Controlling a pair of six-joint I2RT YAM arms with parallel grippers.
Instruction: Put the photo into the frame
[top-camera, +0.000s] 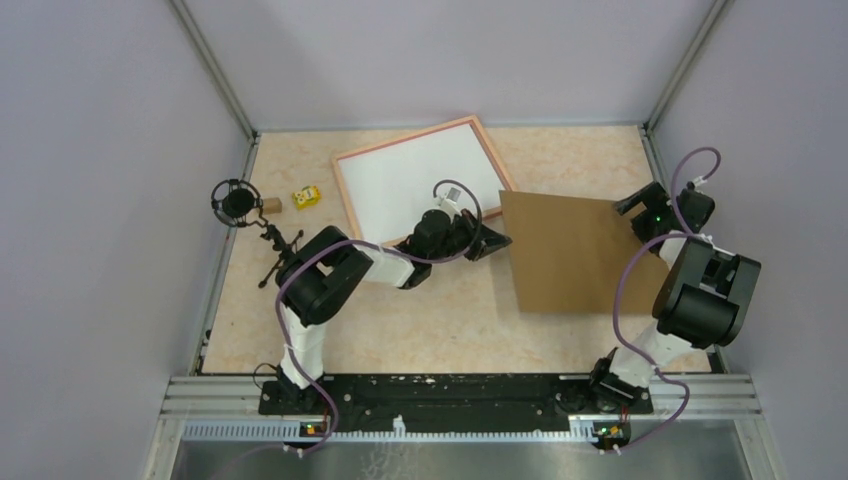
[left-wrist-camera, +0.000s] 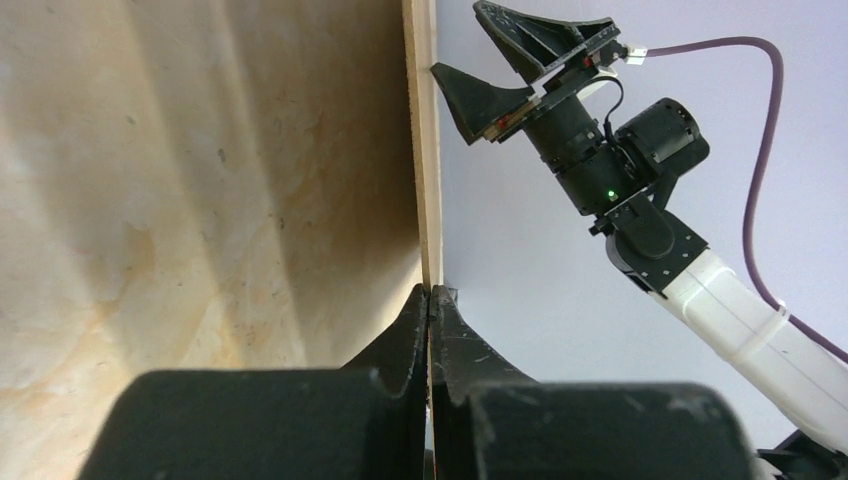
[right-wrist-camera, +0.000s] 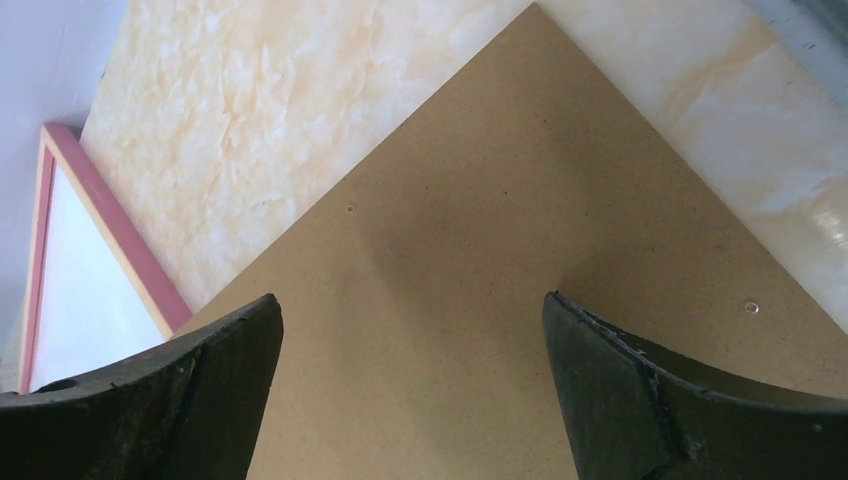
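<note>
The salmon-pink frame (top-camera: 487, 150) lies at the back middle of the table. A plain white sheet, the photo (top-camera: 420, 180) with its white back up, fills it. In the right wrist view the frame (right-wrist-camera: 110, 225) and the white photo (right-wrist-camera: 75, 300) show at the left. The brown backing board (top-camera: 575, 250) is to the frame's right. My left gripper (top-camera: 494, 243) is shut on the board's left edge. In the left wrist view that board (left-wrist-camera: 427, 150) appears edge-on, running up from the gripper (left-wrist-camera: 430, 292). My right gripper (top-camera: 633, 206) hovers open over the board (right-wrist-camera: 480, 250), its fingers (right-wrist-camera: 412, 300) wide apart and empty.
A small yellow object (top-camera: 306, 196) and a little wooden block (top-camera: 272, 205) sit left of the frame, beside a black device on a stand (top-camera: 238, 203). Purple walls close in the table on three sides. The right arm (left-wrist-camera: 640, 170) shows in the left wrist view.
</note>
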